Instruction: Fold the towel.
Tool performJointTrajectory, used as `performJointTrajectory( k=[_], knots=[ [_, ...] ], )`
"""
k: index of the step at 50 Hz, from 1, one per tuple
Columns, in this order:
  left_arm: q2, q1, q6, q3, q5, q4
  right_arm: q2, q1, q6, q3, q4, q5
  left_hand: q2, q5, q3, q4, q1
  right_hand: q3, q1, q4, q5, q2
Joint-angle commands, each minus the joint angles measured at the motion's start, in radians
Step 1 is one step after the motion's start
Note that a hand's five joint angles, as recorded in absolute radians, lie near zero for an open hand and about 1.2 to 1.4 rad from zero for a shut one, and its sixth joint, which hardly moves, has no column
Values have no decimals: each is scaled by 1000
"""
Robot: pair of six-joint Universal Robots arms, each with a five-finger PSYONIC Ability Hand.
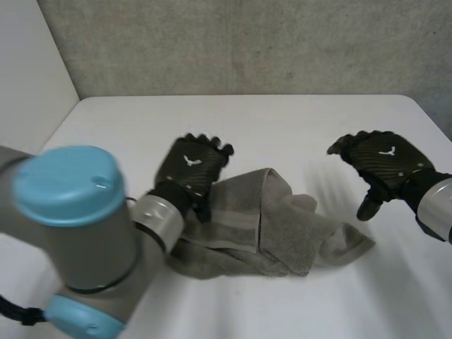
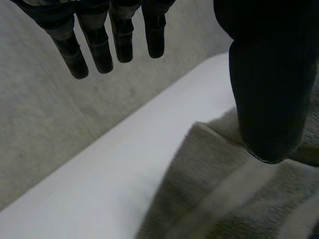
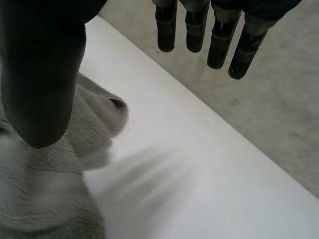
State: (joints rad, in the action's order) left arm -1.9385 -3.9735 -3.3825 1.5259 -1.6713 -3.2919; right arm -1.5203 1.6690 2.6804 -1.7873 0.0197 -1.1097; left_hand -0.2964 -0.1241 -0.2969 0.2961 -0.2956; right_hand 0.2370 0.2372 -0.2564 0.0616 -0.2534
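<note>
A grey-green towel (image 1: 272, 233) lies crumpled in a loose heap near the middle of the white table (image 1: 282, 127). My left hand (image 1: 191, 168) hovers over the towel's left edge, fingers straight, open and holding nothing. In the left wrist view the towel (image 2: 224, 199) lies under the thumb, with the fingers (image 2: 99, 47) spread against the grey wall. My right hand (image 1: 381, 166) is raised off to the right of the towel, open and empty. In the right wrist view the towel (image 3: 45, 184) bunches beneath the thumb and the fingers (image 3: 219, 45) point away from it.
A grey wall (image 1: 247, 42) rises behind the table's far edge. The table's left edge (image 1: 60, 127) runs beside my left arm (image 1: 78, 233), which covers the near left of the table.
</note>
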Motion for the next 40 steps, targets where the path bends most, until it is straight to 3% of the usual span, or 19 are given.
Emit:
performJointTrajectory(
  k=[1,5,16,25,40],
  knots=[
    [-162,68,2,-116,-53,32,-12,-8,-8,-32,-40,-24,-90,-88,-90,91,-91,-62,-63,82,-62,79],
    [-249,106,0,-193,-56,38,-11,-8,-8,-44,-53,-22,-169,-167,-169,170,-170,-62,-63,82,-62,79],
    [-457,117,-3,-368,-61,123,-8,-5,-10,-87,-102,-16,-328,-326,-328,328,-329,-62,-63,82,-62,79],
    [-493,116,-6,-400,-59,143,-4,-8,-10,-103,-127,-12,-404,-402,-404,405,-405,-62,-63,82,-62,79],
    [-474,114,-1,-408,-58,144,8,-8,-28,-121,-155,-10,-1100,-1098,-1099,1100,-1101,-62,-63,82,-62,79]
  ],
)
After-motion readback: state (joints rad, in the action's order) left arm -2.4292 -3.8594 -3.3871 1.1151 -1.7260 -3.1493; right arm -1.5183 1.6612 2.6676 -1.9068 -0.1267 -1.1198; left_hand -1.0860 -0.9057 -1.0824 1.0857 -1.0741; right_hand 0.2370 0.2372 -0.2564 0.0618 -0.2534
